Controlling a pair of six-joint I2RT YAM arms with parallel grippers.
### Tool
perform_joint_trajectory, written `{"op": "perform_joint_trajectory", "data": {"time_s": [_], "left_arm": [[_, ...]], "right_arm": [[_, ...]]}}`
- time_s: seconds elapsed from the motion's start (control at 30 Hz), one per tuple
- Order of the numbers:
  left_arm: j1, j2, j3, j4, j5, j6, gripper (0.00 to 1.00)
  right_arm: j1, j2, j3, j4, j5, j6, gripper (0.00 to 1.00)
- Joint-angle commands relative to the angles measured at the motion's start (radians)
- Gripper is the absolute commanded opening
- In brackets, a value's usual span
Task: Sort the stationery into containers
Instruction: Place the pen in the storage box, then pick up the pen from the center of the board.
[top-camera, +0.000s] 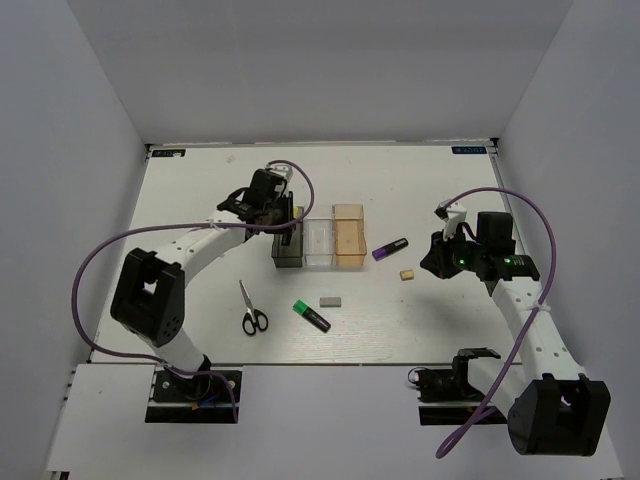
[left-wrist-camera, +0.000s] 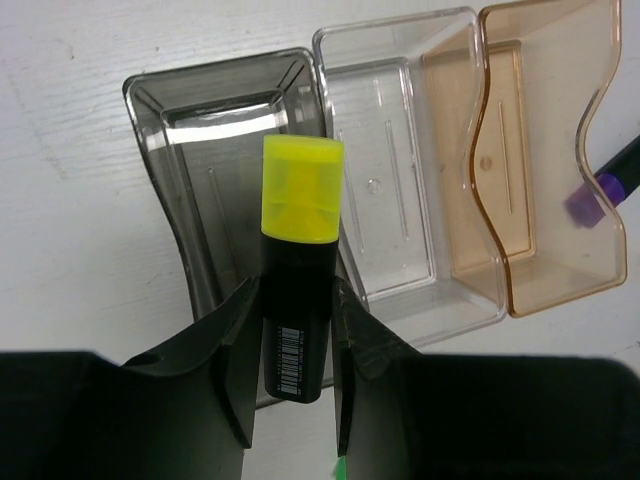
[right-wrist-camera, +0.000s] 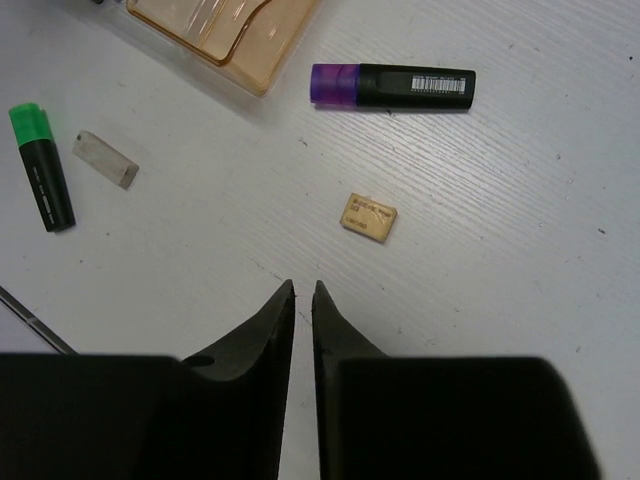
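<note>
Overhead looks down; close wrist views share orange bin (left-wrist-camera: 520, 150).

Small gap between tan block (right-wrist-camera: 369, 217) and purple highlighter (right-wrist-camera: 392, 86).

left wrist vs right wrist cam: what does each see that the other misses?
Left wrist only: yellow highlighter clamped in its jaws over the smoky grey bin, plus the clear bin. Right wrist only: tan block, grey eraser. Both: orange bin, purple highlighter (just its tip in the left wrist view).
</note>
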Motion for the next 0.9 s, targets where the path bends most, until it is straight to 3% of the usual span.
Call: {"op": "perform_joint_trajectory", "data": {"time_s": [0.0,0.13,0.47,0.5,0.53,0.57,0.7,0.73,0.8,0.83,0.87], "left_arm": [[-0.02,0.018,0.065,0.005,-0.057,-0.022,0.23],[-0.024,0.042,0.068,-0.002,-0.106,-0.025,0.45],[-0.033,0.018,0.143,-0.063,-0.129,-0.011,0.55],[-0.044,0.009,0.14,-0.071,-0.126,-0.014,0.49],[-0.05,-0.04,0.116,-0.078,-0.131,-0.017,0.16],[-0.059,-0.062,0.104,-0.09,-0.151,-0.021,0.01],[-0.189,-0.198,-0.03,-0.189,-0.214,-0.214,0.0],[-0.211,-0.265,-0.059,-0.204,-0.24,-0.315,0.09],[-0.286,-0.325,-0.177,-0.244,-0.286,-0.49,0.17],[-0.367,-0.342,-0.206,-0.235,-0.298,-0.669,0.4],[-0.389,-0.368,-0.235,-0.233,-0.318,-0.73,0.44]], "right_arm": [[-0.002,0.0,0.044,-0.005,0.008,-0.001,0.17],[0.0,0.003,0.044,-0.01,0.004,-0.003,0.24],[-0.002,0.0,0.041,-0.017,0.001,-0.006,0.35],[-0.003,0.0,0.047,-0.013,0.001,-0.007,0.34],[-0.002,-0.002,0.044,-0.016,0.001,-0.007,0.28],[-0.002,0.003,0.044,-0.017,-0.002,-0.006,0.02],[0.0,0.013,0.044,-0.028,-0.001,-0.017,0.0],[0.002,0.026,0.045,-0.026,0.001,-0.017,0.05],[0.0,0.035,0.054,-0.033,-0.001,-0.014,0.51],[0.003,0.046,0.056,-0.034,0.001,-0.007,0.57],[0.005,0.05,0.059,-0.034,0.001,-0.006,0.59]]}}
